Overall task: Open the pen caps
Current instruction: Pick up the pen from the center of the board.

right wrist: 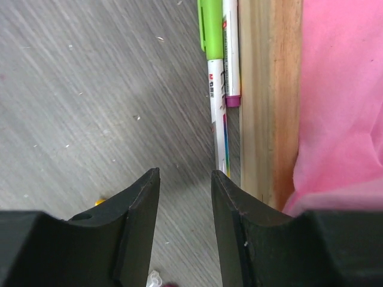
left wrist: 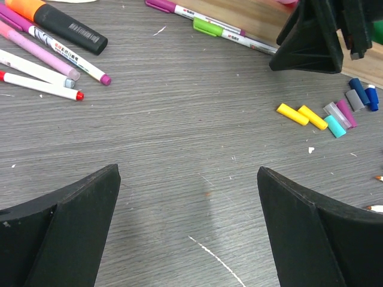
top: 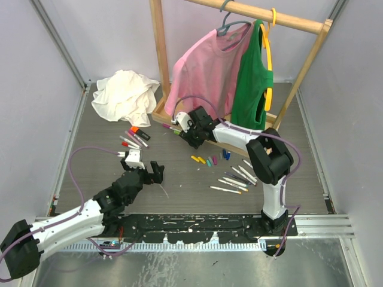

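Observation:
Several loose pen caps [top: 210,159], yellow, teal, purple and blue, lie in a row mid-table, and the same pen caps [left wrist: 313,117] show at the right of the left wrist view. Capped pens [top: 134,139] lie at the left, among them a black marker with orange [left wrist: 63,24]. Two more pens, one green-capped [right wrist: 210,30] and one purple-ended [right wrist: 231,54], lie along the wooden rack base [right wrist: 269,89]. My right gripper [right wrist: 185,173] hovers beside them, open with nothing between its fingers. My left gripper [left wrist: 188,179] stands wide open over bare table.
A wooden clothes rack [top: 239,9] with a pink shirt [top: 206,69] and a green top [top: 251,75] stands at the back. A crumpled white cloth [top: 124,94] lies back left. Uncapped pens [top: 234,178] lie near the right arm's base.

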Controlling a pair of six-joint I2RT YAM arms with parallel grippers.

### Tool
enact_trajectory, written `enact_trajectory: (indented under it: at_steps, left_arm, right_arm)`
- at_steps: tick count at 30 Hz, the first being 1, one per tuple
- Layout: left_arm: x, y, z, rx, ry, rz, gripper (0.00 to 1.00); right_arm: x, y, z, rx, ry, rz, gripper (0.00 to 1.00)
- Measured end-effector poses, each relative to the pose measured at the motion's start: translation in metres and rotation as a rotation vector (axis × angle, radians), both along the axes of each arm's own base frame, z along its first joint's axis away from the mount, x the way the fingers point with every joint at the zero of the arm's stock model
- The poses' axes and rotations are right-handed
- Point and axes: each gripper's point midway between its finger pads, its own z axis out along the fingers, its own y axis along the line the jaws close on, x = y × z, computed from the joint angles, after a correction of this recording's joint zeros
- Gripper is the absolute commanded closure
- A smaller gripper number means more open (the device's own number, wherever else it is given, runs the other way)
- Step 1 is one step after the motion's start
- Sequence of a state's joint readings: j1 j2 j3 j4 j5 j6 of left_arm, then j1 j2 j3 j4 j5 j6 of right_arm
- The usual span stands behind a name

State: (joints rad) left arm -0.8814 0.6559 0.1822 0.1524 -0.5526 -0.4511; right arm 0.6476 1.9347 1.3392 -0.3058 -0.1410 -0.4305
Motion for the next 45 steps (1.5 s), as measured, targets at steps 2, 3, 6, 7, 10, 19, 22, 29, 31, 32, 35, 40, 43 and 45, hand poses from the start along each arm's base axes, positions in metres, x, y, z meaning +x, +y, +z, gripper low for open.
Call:
enact_trajectory:
  at_steps: [2, 3, 6, 7, 10, 19, 22, 29, 31, 32, 35, 40, 43, 45]
  left_arm:
    - [0.000, 0.000, -0.001, 0.005, 0.003, 0.001, 0.02]
    - [0.000, 0.000, -0.001, 0.005, 0.003, 0.001, 0.02]
    - [0.000, 0.000, -0.001, 0.005, 0.003, 0.001, 0.02]
    - [0.000, 0.000, -0.001, 0.005, 0.003, 0.001, 0.02]
    - [0.000, 0.000, -0.001, 0.005, 0.003, 0.001, 0.02]
    - [0.000, 0.000, -0.001, 0.005, 0.003, 0.001, 0.02]
    - [0.000, 0.000, -0.001, 0.006, 0.003, 0.000, 0.02]
    - [0.000, 0.000, 0.001, 0.001, -0.005, -0.001, 0.02]
    - [0.000, 0.001, 0.002, -0.005, -0.010, -0.001, 0.02]
    - [0.000, 0.001, 0.002, -0.007, -0.012, -0.001, 0.02]
    - [-0.001, 0.002, 0.003, -0.010, -0.016, -0.001, 0.02]
    - [-0.002, 0.003, 0.002, -0.009, -0.021, -0.003, 0.02]
    - [-0.001, 0.003, 0.003, -0.008, -0.023, -0.003, 0.02]
    - [-0.001, 0.003, 0.003, -0.006, -0.023, -0.004, 0.02]
  right_arm:
    - [0.004, -0.001, -0.008, -0.015, 0.006, -0.029, 0.56]
    - [0.006, -0.001, -0.010, -0.022, 0.008, -0.043, 0.56]
    - [0.012, -0.004, -0.016, -0.039, 0.004, -0.084, 0.56]
    - [0.013, -0.005, -0.018, -0.046, 0.002, -0.098, 0.56]
    - [0.017, -0.008, -0.020, -0.060, -0.005, -0.126, 0.56]
    - [0.021, -0.009, -0.026, -0.074, -0.005, -0.143, 0.71]
    - [0.019, -0.003, -0.027, -0.058, 0.017, -0.122, 0.83]
    - [-0.002, 0.011, -0.028, -0.009, 0.120, -0.039, 0.88]
    - [-0.009, 0.014, -0.029, 0.001, 0.147, -0.014, 0.85]
    - [-0.012, 0.016, -0.029, 0.005, 0.158, -0.002, 0.82]
    - [-0.020, 0.020, -0.029, 0.010, 0.183, 0.022, 0.73]
    - [-0.020, 0.031, -0.031, 0.003, 0.188, 0.036, 0.75]
    - [-0.018, 0.035, -0.031, 0.005, 0.183, 0.040, 0.89]
    - [-0.018, 0.035, -0.031, 0.006, 0.185, 0.041, 0.98]
